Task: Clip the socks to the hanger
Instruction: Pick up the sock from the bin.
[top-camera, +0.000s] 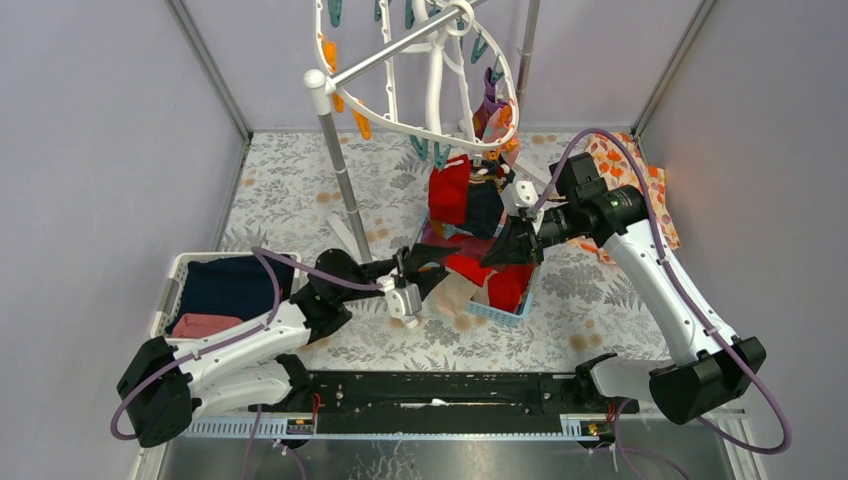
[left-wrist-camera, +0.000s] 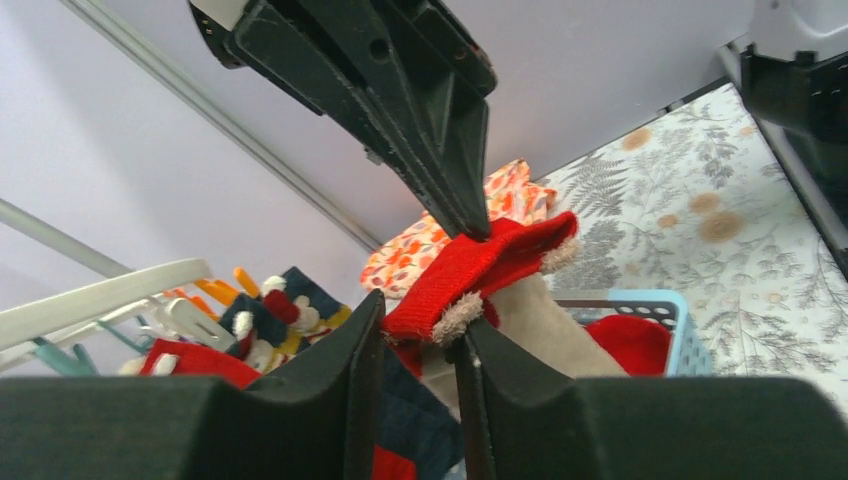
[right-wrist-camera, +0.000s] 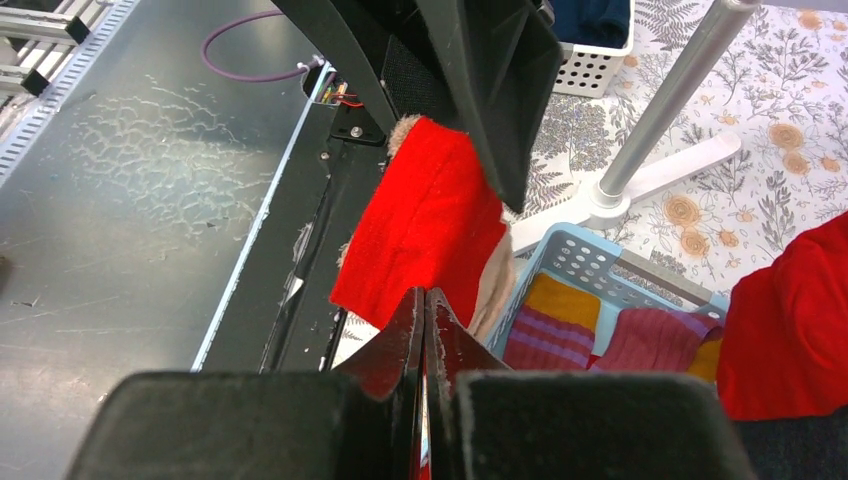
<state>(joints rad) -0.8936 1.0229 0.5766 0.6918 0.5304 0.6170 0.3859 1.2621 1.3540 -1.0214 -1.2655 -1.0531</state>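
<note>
Over the blue basket (top-camera: 512, 316), mid-tabletop (top-camera: 290, 190), one red sock (top-camera: 468, 268) with a beige fuzzy lining is stretched between both arms. The left fingers (left-wrist-camera: 365, 380) are narrow, with the sock's cuff edge caught between them. The right fingers (right-wrist-camera: 398, 345) are pressed tight together, pinching the opposite edge.

The sock hangs clear of the basket rim. More socks (right-wrist-camera: 548, 335), striped maroon and orange, lie inside the basket. The hanger (top-camera: 400, 128) sits at 12 o'clock from the basket. Its white ring is tilted, and red and navy socks are already clipped along its lower rim, just above the basket's far edge.

The grey pole (top-camera: 345, 185) stands at 10 o'clock, close to the left arm's wrist, and its white foot lies near the basket corner. Open tabletop shows at 5 o'clock from the basket and at 11 o'clock beyond the pole.

A white bin (top-camera: 168, 285) at 9 o'clock holds navy and pink cloth against the left wall. A floral cloth (top-camera: 640, 180) lies at 2 o'clock by the right wall, under the right arm's elbow. A black rail (top-camera: 440, 395) runs along the near edge.
</note>
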